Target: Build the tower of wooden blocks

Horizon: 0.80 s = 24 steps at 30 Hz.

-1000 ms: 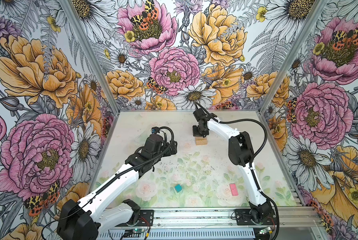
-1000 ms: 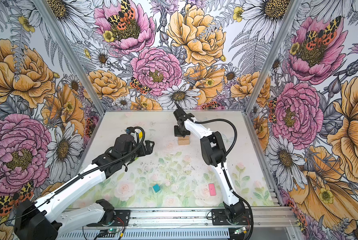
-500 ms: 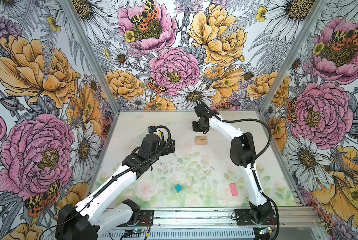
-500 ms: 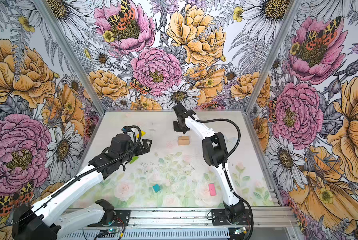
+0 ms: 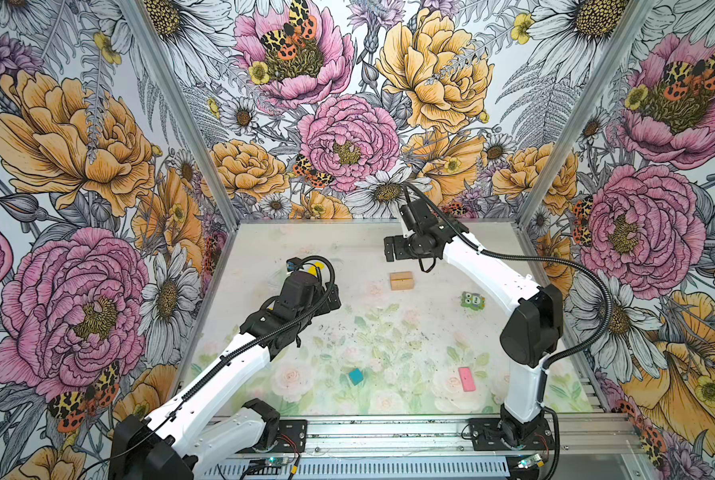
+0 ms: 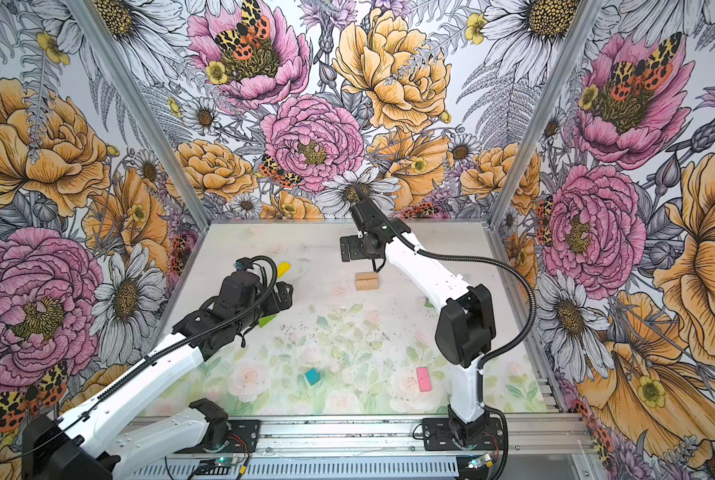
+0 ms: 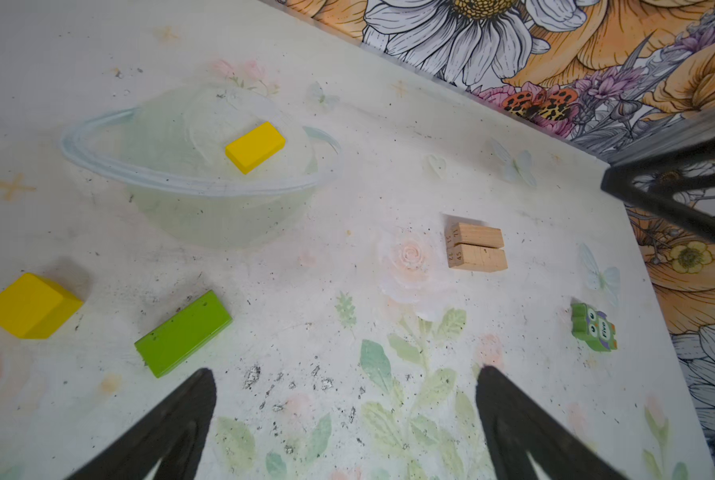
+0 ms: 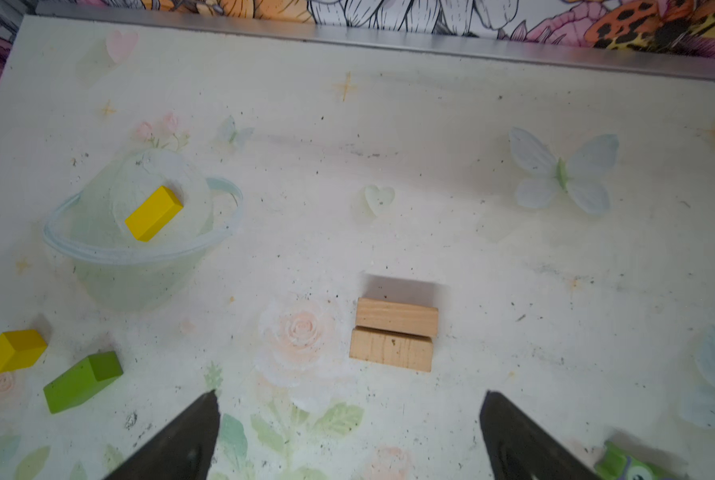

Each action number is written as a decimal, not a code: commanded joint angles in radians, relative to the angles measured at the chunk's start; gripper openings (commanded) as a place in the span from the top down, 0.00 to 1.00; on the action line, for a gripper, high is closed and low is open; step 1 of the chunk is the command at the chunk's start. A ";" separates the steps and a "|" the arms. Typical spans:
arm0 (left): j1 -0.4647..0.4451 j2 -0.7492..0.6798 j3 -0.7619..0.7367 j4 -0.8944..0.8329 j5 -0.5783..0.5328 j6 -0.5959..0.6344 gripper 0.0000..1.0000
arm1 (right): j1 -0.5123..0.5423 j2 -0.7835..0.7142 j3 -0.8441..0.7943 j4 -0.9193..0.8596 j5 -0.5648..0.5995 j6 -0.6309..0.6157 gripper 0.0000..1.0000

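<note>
Two tan planks lie together, long sides touching, at the back middle of the table. My right gripper hangs open just behind and above them, holding nothing. My left gripper is open and empty over the left middle. Near it lie a yellow bar, a yellow cube and a lime green block. A teal cube and a pink slab sit near the front.
A small green figure with round eyes stands right of the planks, by the right arm. Flowered walls close the table on three sides, and a metal rail with both arm bases runs along the front.
The right gripper has opened, let go of a tan plank and drawn up and back toward the rear wall. The left arm has shifted slightly to the left.
</note>
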 commanded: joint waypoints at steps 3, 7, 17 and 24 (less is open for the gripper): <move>0.007 -0.032 -0.060 -0.053 -0.070 -0.078 0.01 | 0.000 -0.123 -0.214 0.137 -0.115 0.079 0.00; -0.003 -0.066 -0.087 -0.053 -0.080 -0.102 0.01 | -0.004 -0.210 -0.328 0.157 -0.135 0.068 0.00; 0.021 -0.034 -0.089 -0.068 -0.131 -0.109 0.01 | 0.026 -0.367 -0.480 0.163 0.023 0.026 0.00; 0.153 0.155 0.017 -0.007 -0.083 -0.054 0.01 | 0.026 -0.373 -0.493 0.163 0.041 0.024 0.00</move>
